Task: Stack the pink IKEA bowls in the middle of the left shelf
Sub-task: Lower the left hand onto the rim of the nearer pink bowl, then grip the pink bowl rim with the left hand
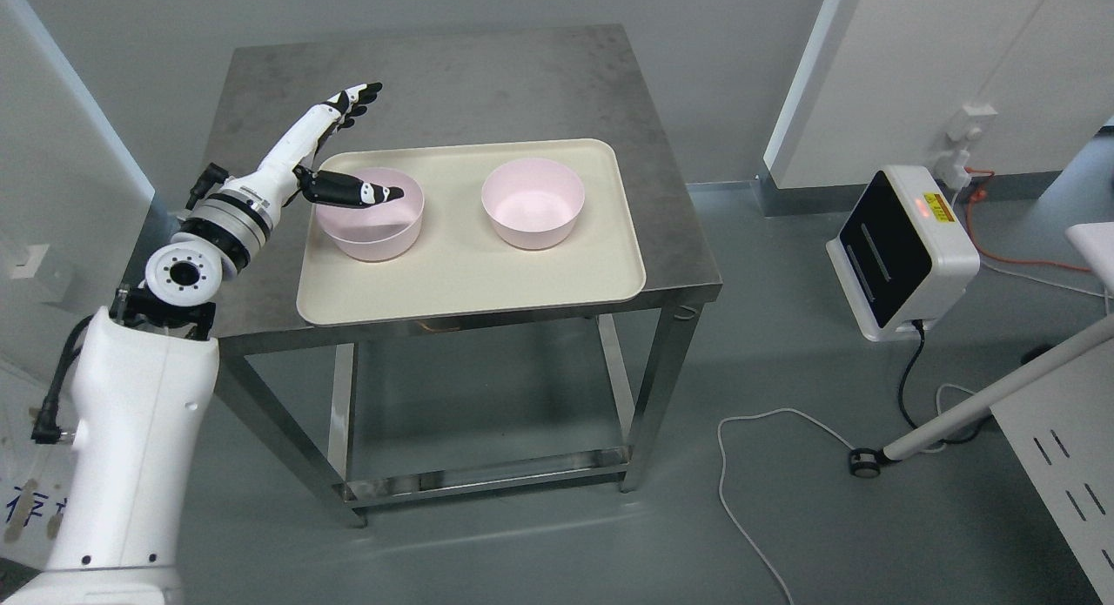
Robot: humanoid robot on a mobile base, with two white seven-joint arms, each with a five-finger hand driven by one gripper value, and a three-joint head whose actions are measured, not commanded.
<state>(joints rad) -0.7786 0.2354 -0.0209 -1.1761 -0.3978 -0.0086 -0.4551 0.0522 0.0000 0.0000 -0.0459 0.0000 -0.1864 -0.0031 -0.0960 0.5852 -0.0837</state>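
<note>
Left arm's white upper shell fills the lower-left corner, forearm running up and right over the near-left edge of the stainless steel table (487,74). Table has an open frame with a low rail near the floor. A cream tray (470,283) sits on the tabletop, long side toward the camera. Two pink bowls on the tray, well apart: the left pink bowl (372,235) at the tray's left end and the right pink bowl (533,203) right of centre, both upright and showing nothing inside. The left pink bowl shows a second rim line inside, could be two nested, cannot tell. Left hand (335,148) is at the left pink bowl's rim: thumb (361,190) pointing across the bowl's opening, the other fingers (355,98) extended up and away past the tray's far-left corner. Hand is spread wide, holding nothing; thumb contact with the rim cannot be told. Right hand not visible. Right of the table on the grey floor: a white box unit with a black panel (901,252) and a lit red indicator, cables trailing across the floor, and a slanted white pole on a small caster (863,462).
</note>
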